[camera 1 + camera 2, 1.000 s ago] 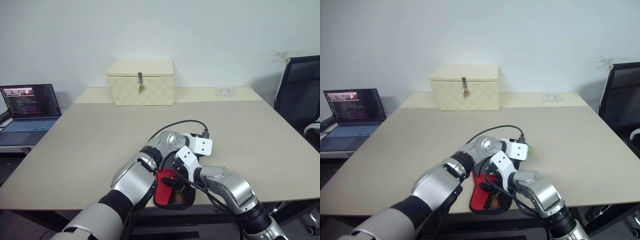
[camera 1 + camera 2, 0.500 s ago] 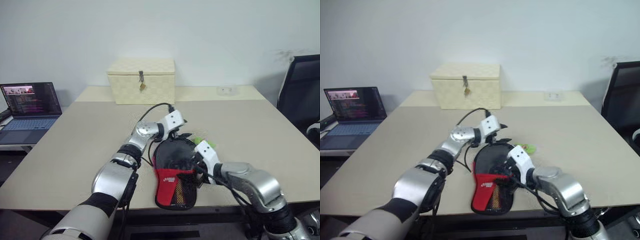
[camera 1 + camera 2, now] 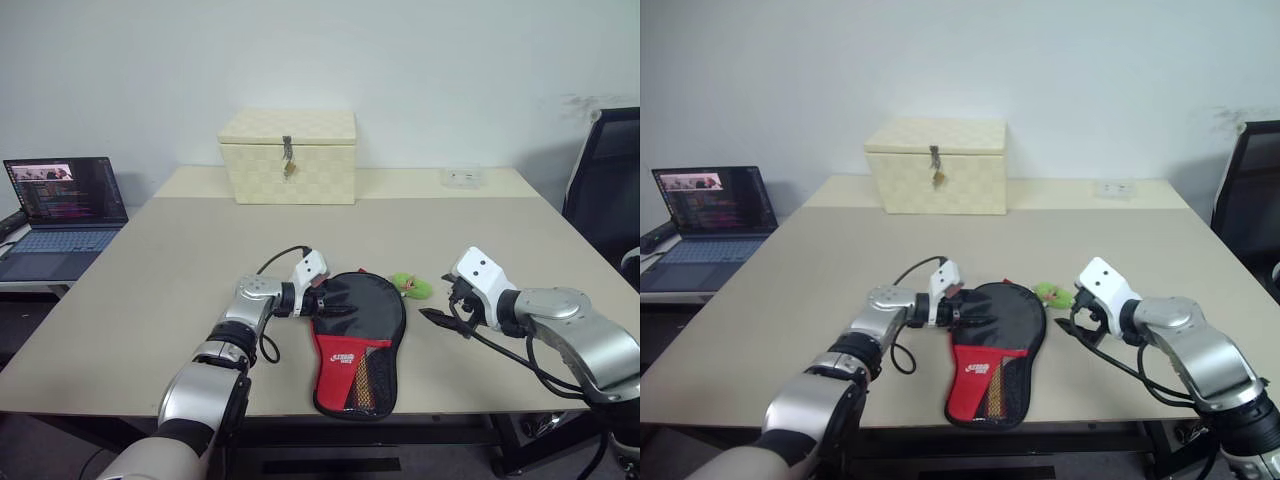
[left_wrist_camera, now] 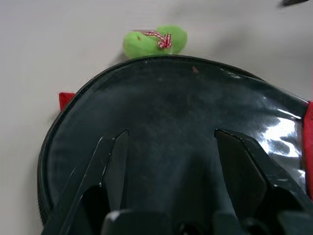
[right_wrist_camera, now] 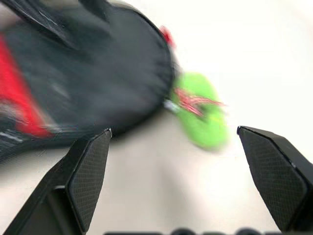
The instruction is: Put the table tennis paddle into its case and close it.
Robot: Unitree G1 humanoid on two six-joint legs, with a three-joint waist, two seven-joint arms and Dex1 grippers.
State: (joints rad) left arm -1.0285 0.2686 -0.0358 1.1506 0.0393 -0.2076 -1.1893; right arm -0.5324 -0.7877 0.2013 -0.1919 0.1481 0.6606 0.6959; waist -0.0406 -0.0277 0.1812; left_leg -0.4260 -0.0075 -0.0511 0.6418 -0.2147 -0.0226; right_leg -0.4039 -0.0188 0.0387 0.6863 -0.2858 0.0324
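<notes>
Two end effectors flank the case (image 3: 357, 335), which lies on the bench (image 3: 160, 270) with its long axis running toward the robot: left end effector (image 3: 335, 310) part-open over its round end, right end effector (image 3: 440, 318) wide, empty, apart.

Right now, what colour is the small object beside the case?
Bright green with a red-and-white ribbon; left wrist view.

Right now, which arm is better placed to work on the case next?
Probably the left. The left gripper sits over the round end of the case, jaws open. The right gripper hangs off to the case's right, jaws open and empty, beyond the green tag.
</notes>
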